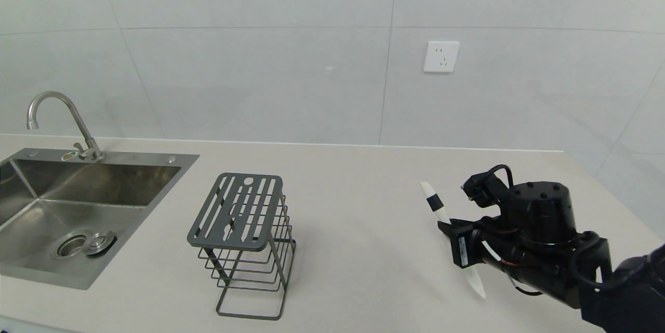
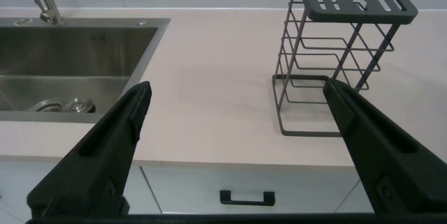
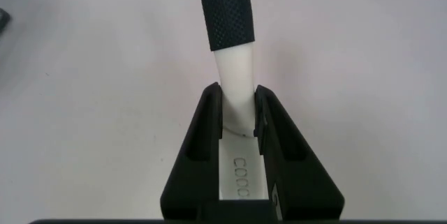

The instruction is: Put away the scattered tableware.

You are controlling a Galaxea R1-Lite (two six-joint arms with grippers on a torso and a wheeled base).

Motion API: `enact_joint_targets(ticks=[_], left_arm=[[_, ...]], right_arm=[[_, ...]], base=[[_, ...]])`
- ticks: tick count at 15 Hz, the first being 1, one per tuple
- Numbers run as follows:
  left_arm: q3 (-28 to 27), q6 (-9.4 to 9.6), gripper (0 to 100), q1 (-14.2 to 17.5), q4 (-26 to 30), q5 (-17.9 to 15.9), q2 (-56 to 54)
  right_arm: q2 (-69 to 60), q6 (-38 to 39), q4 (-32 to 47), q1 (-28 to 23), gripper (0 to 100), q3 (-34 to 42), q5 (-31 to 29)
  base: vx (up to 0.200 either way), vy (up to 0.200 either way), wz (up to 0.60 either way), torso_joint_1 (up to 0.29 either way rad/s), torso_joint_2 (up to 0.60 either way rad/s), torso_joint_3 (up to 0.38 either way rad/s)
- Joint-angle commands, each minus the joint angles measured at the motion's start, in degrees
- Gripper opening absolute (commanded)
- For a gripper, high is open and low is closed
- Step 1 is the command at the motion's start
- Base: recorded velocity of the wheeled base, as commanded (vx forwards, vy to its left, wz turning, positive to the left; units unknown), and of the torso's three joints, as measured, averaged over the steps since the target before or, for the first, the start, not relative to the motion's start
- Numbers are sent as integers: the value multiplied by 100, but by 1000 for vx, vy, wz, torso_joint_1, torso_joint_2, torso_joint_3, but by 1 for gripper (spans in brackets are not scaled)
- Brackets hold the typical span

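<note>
Left: steel sink [image 1: 104, 177], set in the pale surface [image 1: 363, 250]
Middle: dark wire rack [image 1: 244, 244], right of the sink
Right: white black-banded utensil [image 1: 440, 211], well apart from the rack

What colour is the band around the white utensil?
Black, textured band on the white utensil; clearest in the right wrist view.

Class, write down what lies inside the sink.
A round drain sits in the basin floor, with a metal stopper lying right beside it. The sink hides its near wall behind its front rim.
</note>
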Motion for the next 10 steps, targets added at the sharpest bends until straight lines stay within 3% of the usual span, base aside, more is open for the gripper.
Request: enact_joint_targets(ticks=[1, 9, 10], left_arm=[[0, 0, 100, 1, -1, -2, 7], [0, -9, 100, 1, -1, -19, 7], [0, 9, 100, 1, -10, -28, 7]], right_arm=[[-646, -181, -17, -9, 0, 52, 124], [-2061, -831, -131, 44, 0, 272, 1258], [-2149, -1042, -448, 53, 0, 395, 1724]], base=[[0, 0, 0, 0, 0, 0], [0, 0, 0, 0, 0, 0], [0, 0, 0, 0, 0, 0]])
